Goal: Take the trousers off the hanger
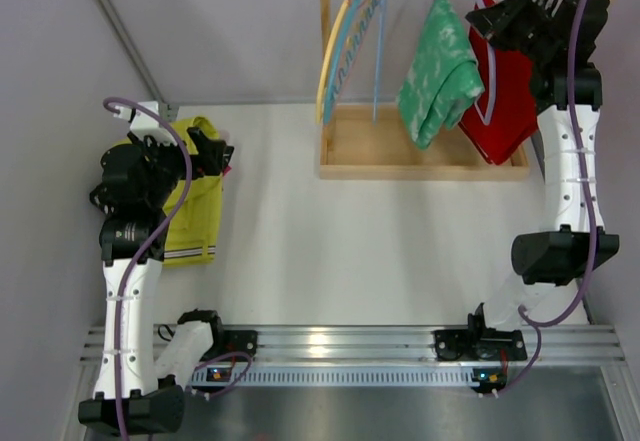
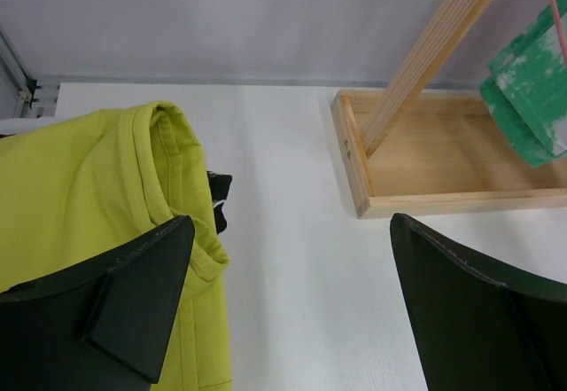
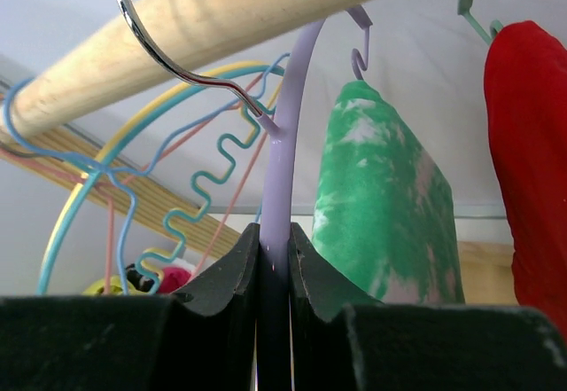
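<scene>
At the wooden rail (image 3: pixel 221 10), our right gripper (image 3: pixel 273 236) pinches a lilac hanger (image 3: pixel 285 143) beside green trousers (image 3: pixel 381 196); our left gripper (image 2: pixel 291 222) hangs wide open by yellow trousers (image 2: pixel 80 178) on the table (image 2: pixel 283 143).

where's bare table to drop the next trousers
Bare white table lies between the mustard-yellow folded trousers and the wooden rack tray, and in front of it. Crowded: over the tray, with green mottled trousers, red trousers, and right fingers on a lilac hanger.
</scene>
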You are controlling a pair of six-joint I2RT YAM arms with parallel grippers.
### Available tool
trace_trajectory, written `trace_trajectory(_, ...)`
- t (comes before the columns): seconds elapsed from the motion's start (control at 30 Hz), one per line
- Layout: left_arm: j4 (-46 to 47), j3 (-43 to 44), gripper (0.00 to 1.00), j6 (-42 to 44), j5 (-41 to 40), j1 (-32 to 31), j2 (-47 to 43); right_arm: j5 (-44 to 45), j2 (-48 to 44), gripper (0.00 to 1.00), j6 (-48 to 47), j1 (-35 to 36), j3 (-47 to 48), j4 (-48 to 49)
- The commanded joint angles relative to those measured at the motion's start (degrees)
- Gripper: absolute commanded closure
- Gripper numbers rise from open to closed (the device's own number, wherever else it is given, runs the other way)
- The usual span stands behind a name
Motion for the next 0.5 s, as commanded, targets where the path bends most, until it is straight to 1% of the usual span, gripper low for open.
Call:
trace_trajectory(0.0,1.1,2.5,0.01,-0.5,-1.0,0.3,-0.2,0.4,-7.7,1.0,2.9,-0.2,2.9,17.5)
trace_trajectory(0.13,1.1,2.3,0.01,-0.8,-2.4,0.3,-0.3,1.3,-8.3,1.0,1.9,-0.3,3.3,17.9)
trace_trajectory(0.3,2.6,1.5,0.01,-0.2,-1.5,0.3,-1.6,1.8,-9.5,1.0,0.8,-0.4,3.3,15.1)
trace_trajectory(0.37,3.8,0.8,0.01,0.3,-0.7,0.3,-2.3,1.8,-10.6,1.0,0.2,-0.4,2.0,14.7)
trace_trajectory(0.47,5.8,-0.7,0.01,1.7,1.6,0.3,-3.7,1.6,-13.7,1.0,-0.7,-0.4,-3.9,14.3)
